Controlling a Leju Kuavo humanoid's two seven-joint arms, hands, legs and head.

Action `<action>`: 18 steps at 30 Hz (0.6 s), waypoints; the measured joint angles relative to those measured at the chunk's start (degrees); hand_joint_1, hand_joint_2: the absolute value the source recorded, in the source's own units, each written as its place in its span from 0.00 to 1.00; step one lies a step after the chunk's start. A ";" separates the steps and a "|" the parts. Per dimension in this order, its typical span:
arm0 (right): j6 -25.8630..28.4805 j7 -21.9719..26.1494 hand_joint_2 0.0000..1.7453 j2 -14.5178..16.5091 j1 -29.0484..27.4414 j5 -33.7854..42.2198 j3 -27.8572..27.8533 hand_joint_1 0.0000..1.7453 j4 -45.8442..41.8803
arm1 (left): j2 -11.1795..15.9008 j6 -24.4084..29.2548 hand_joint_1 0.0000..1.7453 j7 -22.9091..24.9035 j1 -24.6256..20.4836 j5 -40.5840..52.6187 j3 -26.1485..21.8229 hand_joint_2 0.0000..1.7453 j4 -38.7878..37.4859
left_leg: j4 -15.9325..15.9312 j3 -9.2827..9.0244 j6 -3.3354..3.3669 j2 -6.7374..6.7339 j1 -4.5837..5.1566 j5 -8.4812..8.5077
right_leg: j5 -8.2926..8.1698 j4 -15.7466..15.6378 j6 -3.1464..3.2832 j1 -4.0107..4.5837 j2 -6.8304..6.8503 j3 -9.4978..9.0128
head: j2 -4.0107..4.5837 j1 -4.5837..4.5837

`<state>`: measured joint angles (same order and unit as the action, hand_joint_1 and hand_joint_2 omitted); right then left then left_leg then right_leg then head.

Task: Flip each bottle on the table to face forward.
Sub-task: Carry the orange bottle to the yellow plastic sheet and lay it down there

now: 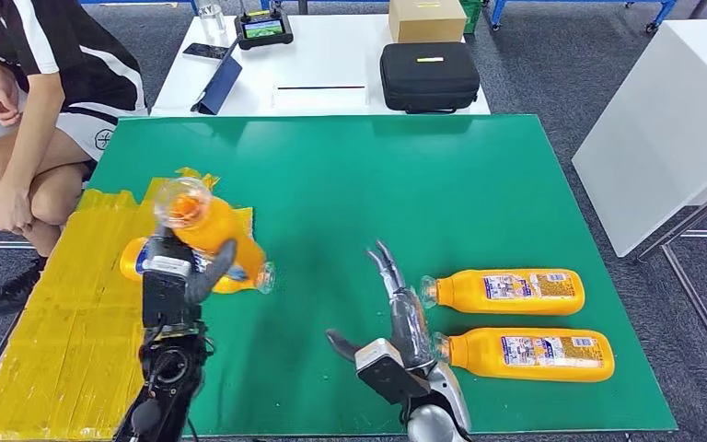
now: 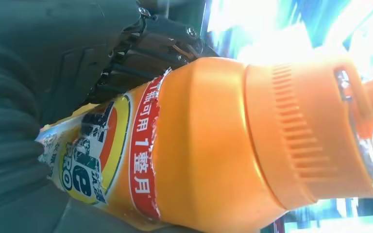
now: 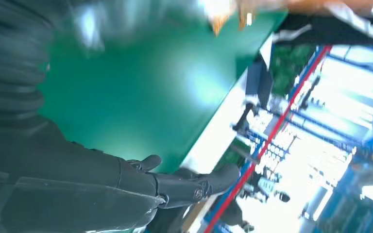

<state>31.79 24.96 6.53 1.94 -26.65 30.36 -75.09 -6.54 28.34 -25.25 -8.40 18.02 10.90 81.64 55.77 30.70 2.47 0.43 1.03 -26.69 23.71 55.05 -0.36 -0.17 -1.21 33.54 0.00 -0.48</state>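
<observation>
My left hand (image 1: 179,276) grips an orange bottle (image 1: 210,230) and holds it lifted and tilted above the left part of the green table (image 1: 350,184). Up close the held bottle (image 2: 213,141) has its front label turned toward the wrist camera, and the dark fingers (image 2: 145,48) wrap its far side. Under it a second orange bottle (image 1: 138,262) lies on the table, mostly hidden. Two more orange bottles (image 1: 506,290) (image 1: 529,354) lie on their sides at the right, back labels up, caps pointing left. My right hand (image 1: 396,313) stands with fingers apart just left of them, holding nothing; its fingers (image 3: 184,187) hover over the green surface.
A yellow taped area (image 1: 64,322) covers the table's left front. A person (image 1: 46,92) sits at the far left. Behind the green table a white table (image 1: 331,55) bears a black case (image 1: 428,75), a cardboard box (image 1: 426,18) and a tablet. A white cabinet (image 1: 672,120) stands at the right.
</observation>
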 joint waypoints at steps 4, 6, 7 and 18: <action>1.06 -0.13 1.00 -0.23 -1.14 -0.17 -1.32 0.00 -1.50 | -2.62 10.70 1.00 -8.06 0.09 20.97 -7.93 1.00 6.16 | 0.00 0.06 0.01 0.06 -0.01 0.01 | 0.00 0.00 0.01 0.01 0.02 0.02 | 0.00 0.01; 1.79 -0.07 1.00 -0.23 -1.45 -0.34 -1.64 0.00 -1.69 | -5.76 11.51 1.00 -13.09 -0.40 34.96 -14.65 1.00 11.14 | 0.00 0.06 0.02 0.02 0.01 0.02 | 0.00 0.00 0.00 -0.02 -0.01 0.03 | 0.00 0.02; 2.21 -0.05 1.00 -0.25 -1.58 -0.40 -1.74 0.00 -1.77 | -6.94 11.63 1.00 -14.10 -0.81 40.03 -17.65 1.00 13.56 | 0.00 0.04 0.02 -0.04 0.02 0.01 | 0.00 0.00 0.00 -0.04 -0.06 0.03 | 0.00 0.02; 3.64 -0.10 1.00 -0.86 -1.81 -0.03 -2.17 0.00 -3.37 | -8.72 11.73 1.00 -11.63 -2.81 70.28 -27.35 1.00 23.40 | -0.01 0.01 0.02 -0.04 0.03 0.01 | -0.01 -0.01 0.00 -0.05 -0.06 0.01 | 0.00 0.00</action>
<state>35.43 24.85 5.67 0.13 -26.68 28.18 -78.45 -15.25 40.07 -36.88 -11.21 88.31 -16.44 105.04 55.76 30.71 2.49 0.39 1.05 -26.68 23.70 55.04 -0.36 -0.22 -1.27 33.54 0.00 -0.48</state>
